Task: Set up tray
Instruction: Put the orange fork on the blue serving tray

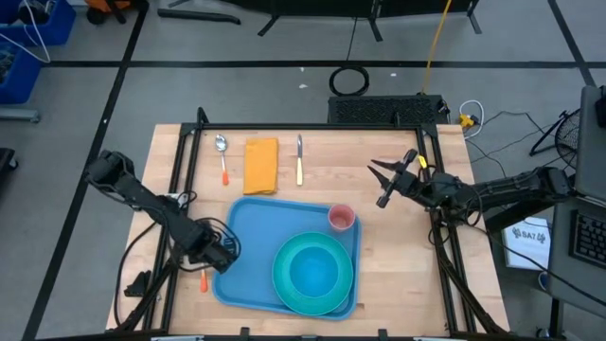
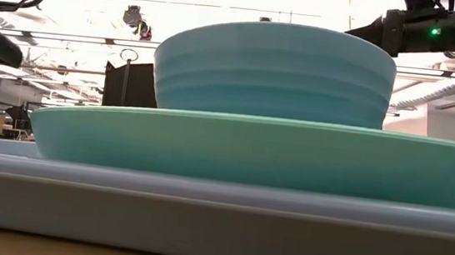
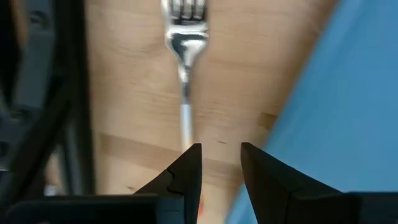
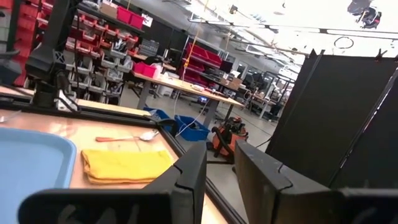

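Wooden table top (image 1: 398, 284) carries the whole layout. Nearest edge: the tray (image 1: 248, 237) lies flat at front centre, holding a turquoise plate (image 1: 284, 284) with a bowl (image 1: 312, 268) stacked on it and a pink cup (image 1: 341, 219) in its far right corner.

Left gripper (image 1: 223, 254) sits low just off the tray's left rim, directly over a fork (image 3: 184, 74) lying on the wood beside the tray. Jaws stand narrowly apart and hold nothing; the orange end of the handle shows between them.

Judgement: step in hand is picking up the fork. To do it well, straddle the thin handle squarely, descend to the wood, close, then lift clear of the raised rim before moving inward. The rim close alongside is the main obstruction; a finger could catch it.

Farther back: spoon (image 1: 222, 152), yellow napkin (image 1: 261, 164) and knife (image 1: 299, 157) lie in a row, just behind the tray.

Right gripper (image 1: 386, 176) waits raised at the right side, jaws open, empty.
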Controlling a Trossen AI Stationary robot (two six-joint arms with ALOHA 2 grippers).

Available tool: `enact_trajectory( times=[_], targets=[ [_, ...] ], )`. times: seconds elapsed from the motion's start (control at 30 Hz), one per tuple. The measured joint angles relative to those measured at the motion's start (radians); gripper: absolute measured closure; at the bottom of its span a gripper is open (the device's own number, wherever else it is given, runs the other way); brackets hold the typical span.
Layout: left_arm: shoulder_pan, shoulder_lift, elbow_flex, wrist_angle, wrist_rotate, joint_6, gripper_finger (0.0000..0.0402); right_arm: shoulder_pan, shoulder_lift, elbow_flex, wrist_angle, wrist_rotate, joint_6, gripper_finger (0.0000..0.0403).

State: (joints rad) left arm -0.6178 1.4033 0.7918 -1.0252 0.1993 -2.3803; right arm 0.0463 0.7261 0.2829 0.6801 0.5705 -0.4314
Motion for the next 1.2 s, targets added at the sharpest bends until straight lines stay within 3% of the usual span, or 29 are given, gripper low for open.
enact_trajectory(
  times=[0.27,0.57,1.03,1.1,1.2],
  targets=[
    [0.001,0.0,-0.004,-0.053,0.007,0.002,0.0284,0.001,0.0,0.0,-0.019,-0.001,0.024,0.0325],
    [-0.013,-0.003,-0.17,0.205,0.036,-0.003,0.0284,0.001,0.0,0.0,-0.018,-0.005,0.052,0.0325],
    [-0.014,-0.006,-0.22,0.256,0.008,0.006,0.0286,0.002,0.0,0.0,-0.018,-0.05,0.057,0.0325],
    [-0.014,-0.006,-0.22,0.253,0.005,0.005,0.0298,0.002,0.0,0.0,-0.018,-0.05,0.069,0.0325],
    [-0.026,-0.006,-0.22,0.249,-0.015,0.006,0.0348,0.002,0.0,0.0,-0.025,-0.05,0.079,0.0325]
  ],
)
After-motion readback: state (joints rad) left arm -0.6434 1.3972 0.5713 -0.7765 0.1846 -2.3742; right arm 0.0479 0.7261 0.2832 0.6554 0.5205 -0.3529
